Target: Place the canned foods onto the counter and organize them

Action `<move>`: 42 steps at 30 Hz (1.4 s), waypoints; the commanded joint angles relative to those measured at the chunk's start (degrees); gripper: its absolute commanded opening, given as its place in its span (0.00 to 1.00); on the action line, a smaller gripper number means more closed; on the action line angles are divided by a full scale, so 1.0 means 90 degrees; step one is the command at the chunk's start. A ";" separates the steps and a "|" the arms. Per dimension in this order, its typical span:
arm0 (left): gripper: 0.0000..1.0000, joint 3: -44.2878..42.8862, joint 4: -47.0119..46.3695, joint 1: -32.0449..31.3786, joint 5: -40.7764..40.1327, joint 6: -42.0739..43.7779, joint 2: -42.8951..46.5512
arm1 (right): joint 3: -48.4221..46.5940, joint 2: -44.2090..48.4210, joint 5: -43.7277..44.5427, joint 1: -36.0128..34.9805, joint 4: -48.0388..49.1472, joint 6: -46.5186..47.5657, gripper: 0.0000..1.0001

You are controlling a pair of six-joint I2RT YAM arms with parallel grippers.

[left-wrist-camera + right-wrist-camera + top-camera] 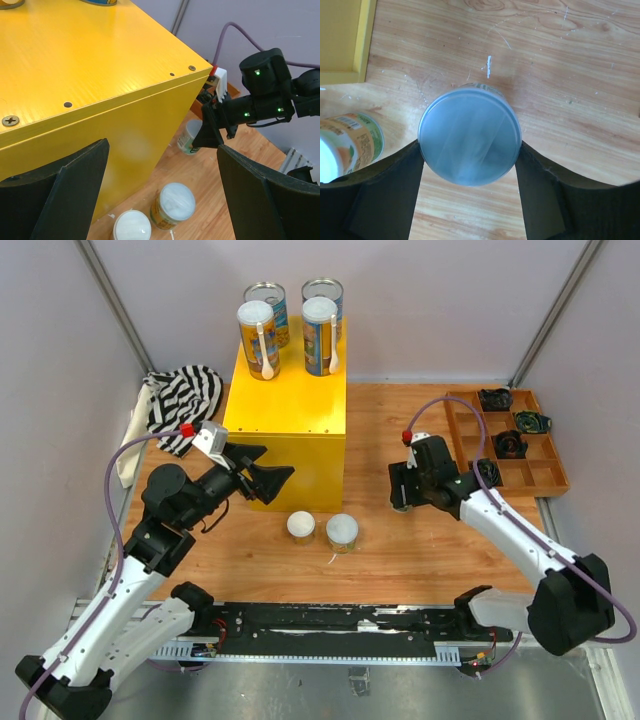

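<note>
The counter (285, 405), a big yellow box, carries several tall cans at its back, among them a yellow one (257, 338) and a blue one (320, 335). Two short white-lidded cans (301, 526) (341, 531) stand on the table in front of it; they also show in the left wrist view (131, 226) (175, 204). My left gripper (272, 466) is open and empty, level with the box's front left corner (162, 150). My right gripper (403, 498) is shut on a clear-lidded can (470, 134), right of the box; whether that can touches the table I cannot tell.
A black-and-white striped cloth (185, 398) lies left of the box. A brown compartmented wooden tray (540, 476) with small black parts sits at the far right. Grey walls close in the back and sides.
</note>
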State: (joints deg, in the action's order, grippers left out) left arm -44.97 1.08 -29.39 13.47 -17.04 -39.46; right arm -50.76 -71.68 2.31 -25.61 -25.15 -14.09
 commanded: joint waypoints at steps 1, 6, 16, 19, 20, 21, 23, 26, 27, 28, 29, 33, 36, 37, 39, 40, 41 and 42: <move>0.94 -0.0101 0.0026 -0.0036 -0.0081 -0.0045 0.0098 | -0.0135 0.0635 -0.0053 0.0082 -0.0370 0.0126 0.25; 0.94 -0.0170 -0.0017 -0.0036 -0.0072 -0.0060 0.0052 | -0.0677 0.1234 -0.0075 0.0081 -0.0884 0.0242 0.24; 0.93 -0.0492 0.0087 -0.0035 -0.0076 -0.0004 -0.0010 | -0.2740 0.1272 -0.0243 -0.0173 -0.1829 0.0472 0.19; 0.93 -0.0573 0.0164 -0.0036 -0.0108 0.0018 -0.0002 | -0.3430 0.1051 -0.0238 -0.0372 -0.2001 0.0569 0.18; 0.93 -0.0586 0.0176 -0.0036 -0.0117 0.0018 0.0007 | -0.3665 0.0964 -0.0228 -0.0442 -0.2052 0.0606 0.17; 0.93 -0.0602 0.0177 -0.0031 -0.0127 0.0018 0.0017 | -0.3904 0.0869 -0.0227 -0.0516 -0.2111 0.0633 0.17; 0.93 -0.0607 0.0185 -0.0036 -0.0148 0.0023 0.0048 | -0.4506 0.0663 -0.0206 -0.0680 -0.2271 0.0705 0.17; 0.93 -0.0626 0.0204 -0.0036 -0.0168 0.0008 0.0086 | -0.5315 0.0255 -0.0088 -0.0988 -0.2519 0.0877 0.17; 0.93 -0.0634 0.0207 -0.0036 -0.0176 0.0008 0.0101 | -0.5627 0.0111 -0.0040 -0.1103 -0.2611 0.0926 0.17; 0.93 -0.0639 0.0214 -0.0035 -0.0195 0.0008 0.0111 | -0.5917 -0.0050 0.0028 -0.1232 -0.2695 0.0982 0.17; 0.93 -0.0645 0.0213 -0.0036 -0.0197 0.0016 0.0116 | -0.6200 -0.0192 0.0082 -0.1360 -0.2790 0.1038 0.16; 0.93 -0.0703 0.0235 -0.0036 -0.0223 0.0041 0.0133 | -0.7324 -0.0849 0.0205 -0.1800 -0.3074 0.1176 0.16; 0.93 -0.0767 0.0262 -0.0036 -0.0238 0.0079 0.0142 | -0.8018 -0.1285 0.0251 -0.2101 -0.3224 0.1231 0.16; 0.93 -0.0786 0.0269 -0.0036 -0.0245 0.0098 0.0151 | -0.8218 -0.1418 0.0259 -0.2178 -0.3268 0.1238 0.16; 0.93 -0.0818 0.0290 -0.0036 -0.0255 0.0137 0.0154 | -0.8559 -0.1706 0.0283 -0.2366 -0.3303 0.1256 0.16; 0.93 -0.0835 0.0303 -0.0036 -0.0270 0.0165 0.0161 | -0.8741 -0.1816 0.0297 -0.2435 -0.3325 0.1267 0.16; 0.93 -0.0842 0.0314 -0.0036 -0.0274 0.0185 0.0164 | -0.8889 -0.1939 0.0302 -0.2518 -0.3353 0.1272 0.16; 0.93 -0.0848 0.0316 -0.0036 -0.0295 0.0214 0.0166 | -0.9056 -0.2052 0.0308 -0.2591 -0.3378 0.1277 0.16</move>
State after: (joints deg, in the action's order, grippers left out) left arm -50.59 3.64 -29.39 11.51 -16.62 -38.70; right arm -126.43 -87.81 3.55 -46.15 -56.07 -4.14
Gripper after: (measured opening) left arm 0.934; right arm 0.679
